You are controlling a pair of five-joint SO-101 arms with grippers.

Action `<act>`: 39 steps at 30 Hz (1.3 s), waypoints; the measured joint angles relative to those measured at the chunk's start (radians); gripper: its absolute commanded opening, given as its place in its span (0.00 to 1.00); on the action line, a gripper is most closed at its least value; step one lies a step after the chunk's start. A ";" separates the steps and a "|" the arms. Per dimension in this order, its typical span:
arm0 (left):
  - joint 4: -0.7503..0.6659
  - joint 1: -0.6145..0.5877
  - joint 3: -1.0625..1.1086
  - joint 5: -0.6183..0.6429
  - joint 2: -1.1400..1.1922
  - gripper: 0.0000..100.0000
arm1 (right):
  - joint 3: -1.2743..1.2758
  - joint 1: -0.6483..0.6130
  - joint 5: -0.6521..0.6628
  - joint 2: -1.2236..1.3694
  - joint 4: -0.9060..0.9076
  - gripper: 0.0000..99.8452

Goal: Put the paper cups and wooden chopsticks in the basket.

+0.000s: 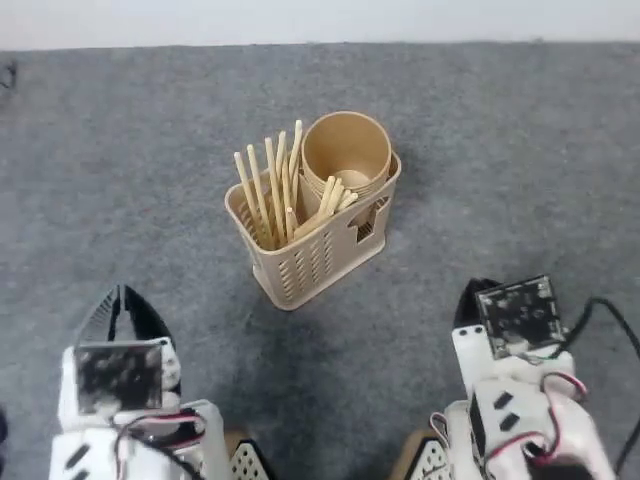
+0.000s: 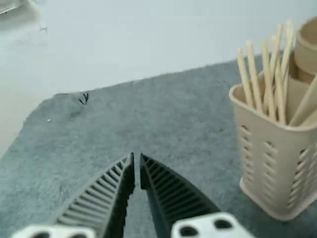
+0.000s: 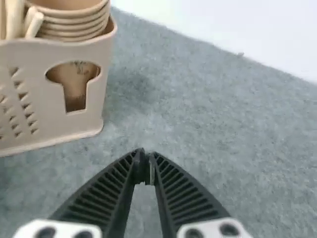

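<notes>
A beige slotted basket (image 1: 320, 255) stands on the grey mat in the middle of the high view. Stacked brown paper cups (image 1: 346, 150) sit in its right half, and several wooden chopsticks (image 1: 270, 195) stand in its left half, some leaning toward the cups. My left gripper (image 1: 122, 305) rests at the near left, shut and holding nothing; its wrist view has the gripper (image 2: 136, 159) with the basket (image 2: 277, 163) and chopsticks (image 2: 262, 79) off to one side. My right gripper (image 1: 472, 300) sits at the near right, shut and empty; its own view has the gripper (image 3: 146, 157), the basket (image 3: 29, 99) and the cups (image 3: 69, 20).
The grey mat (image 1: 500, 150) covers the table around the basket, with a pale floor strip (image 1: 320, 20) beyond its far edge. Both arm bases with their camera mounts fill the near corners.
</notes>
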 measured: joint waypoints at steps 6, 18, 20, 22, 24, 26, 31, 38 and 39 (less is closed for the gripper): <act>-0.064 -0.117 0.210 -0.055 0.000 0.01 | 0.255 0.000 0.003 -0.026 -0.189 0.01; -0.146 -0.110 0.628 0.176 0.006 0.01 | 0.606 0.003 0.003 -0.035 -0.288 0.01; -0.146 -0.066 0.641 0.187 0.011 0.01 | 0.617 0.000 0.003 -0.032 -0.255 0.01; -0.146 -0.055 0.644 0.215 0.005 0.01 | 0.632 0.006 -0.009 -0.032 -0.245 0.01; -0.146 -0.038 0.644 0.230 0.008 0.01 | 0.652 0.044 -0.069 -0.032 -0.258 0.01; -0.146 -0.020 0.644 0.238 0.008 0.01 | 0.674 0.097 -0.126 -0.032 -0.281 0.01; -0.157 0.057 0.658 0.241 0.006 0.01 | 0.712 0.126 -0.157 -0.031 -0.279 0.01; -0.224 0.100 0.773 0.241 0.012 0.01 | 0.772 0.172 -0.160 -0.031 -0.163 0.01; -0.229 0.098 0.781 0.241 0.005 0.01 | 0.773 0.173 -0.160 -0.031 -0.157 0.01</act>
